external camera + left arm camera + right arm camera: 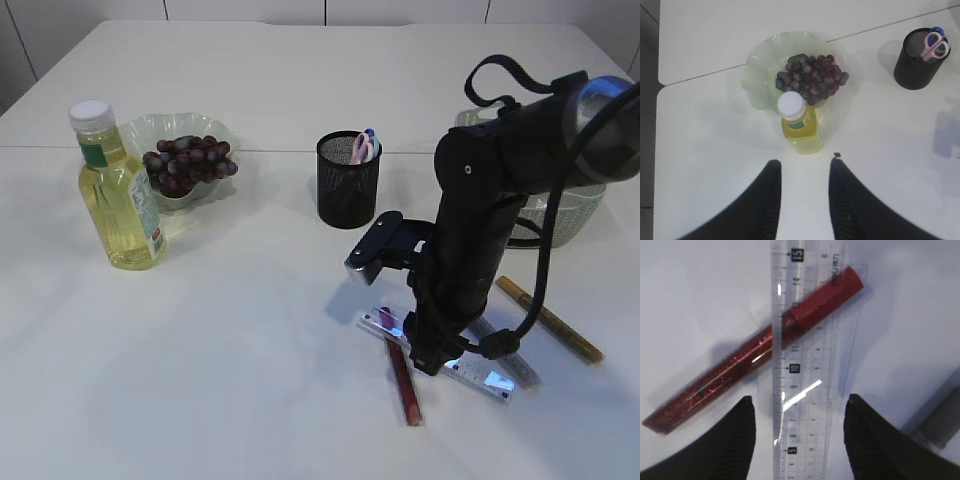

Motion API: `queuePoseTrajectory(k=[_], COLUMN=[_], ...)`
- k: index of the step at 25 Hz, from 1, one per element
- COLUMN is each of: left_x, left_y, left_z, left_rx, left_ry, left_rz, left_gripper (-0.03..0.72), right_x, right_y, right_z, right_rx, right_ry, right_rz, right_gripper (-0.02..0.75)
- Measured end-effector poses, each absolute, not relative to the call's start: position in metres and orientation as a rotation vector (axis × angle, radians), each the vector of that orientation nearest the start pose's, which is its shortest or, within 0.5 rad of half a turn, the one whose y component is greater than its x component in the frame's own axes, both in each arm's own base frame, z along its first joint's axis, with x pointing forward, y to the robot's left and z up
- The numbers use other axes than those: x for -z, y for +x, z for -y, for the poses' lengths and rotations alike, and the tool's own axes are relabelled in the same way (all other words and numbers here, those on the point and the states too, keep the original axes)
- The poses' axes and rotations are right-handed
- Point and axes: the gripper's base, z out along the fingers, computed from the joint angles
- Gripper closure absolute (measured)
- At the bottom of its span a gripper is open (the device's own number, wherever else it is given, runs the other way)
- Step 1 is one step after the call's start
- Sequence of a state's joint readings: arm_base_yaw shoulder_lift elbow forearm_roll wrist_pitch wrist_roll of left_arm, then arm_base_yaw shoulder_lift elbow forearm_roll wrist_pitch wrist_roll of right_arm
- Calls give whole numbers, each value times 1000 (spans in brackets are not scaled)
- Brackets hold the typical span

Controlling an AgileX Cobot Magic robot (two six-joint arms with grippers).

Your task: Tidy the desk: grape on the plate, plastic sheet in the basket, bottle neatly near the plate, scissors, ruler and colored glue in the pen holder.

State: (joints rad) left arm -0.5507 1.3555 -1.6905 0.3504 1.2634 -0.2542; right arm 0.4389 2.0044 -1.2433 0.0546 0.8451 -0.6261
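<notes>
- Ruler step in hand: right claw [797, 440] wide open, empty, poised straddling the clear ruler [802, 365], which lies over the red glue stick [740, 375].
- Left claw [804, 200] part open, empty, above the bottle [799, 125].
- Next: drop, pinch ruler edges only, carry to pen holder [348, 180].

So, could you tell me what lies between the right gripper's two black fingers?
In the right wrist view, the clear plastic ruler runs between the right gripper's open fingers, crossing over the red glitter glue stick.
</notes>
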Motion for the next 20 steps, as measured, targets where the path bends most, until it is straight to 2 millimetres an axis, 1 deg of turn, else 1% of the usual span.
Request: queuePoseTrajectory(k=[3, 12, 20], left_x=[-467, -467, -467], left_y=[233, 233, 233], left_z=[108, 108, 108], left_rx=[-55, -55, -55], left_ry=[320, 320, 320], left_rz=[-2315, -2315, -2315], left_gripper=[447, 447, 447], right_x=[-127, -132, -131], right_y=[332, 341, 340], right_z=[-160, -164, -165], right_rx=[-60, -57, -77], right_ry=[-1522, -1510, -1506], right_rz=[-2695, -2671, -2693], right_gripper=[287, 286, 286])
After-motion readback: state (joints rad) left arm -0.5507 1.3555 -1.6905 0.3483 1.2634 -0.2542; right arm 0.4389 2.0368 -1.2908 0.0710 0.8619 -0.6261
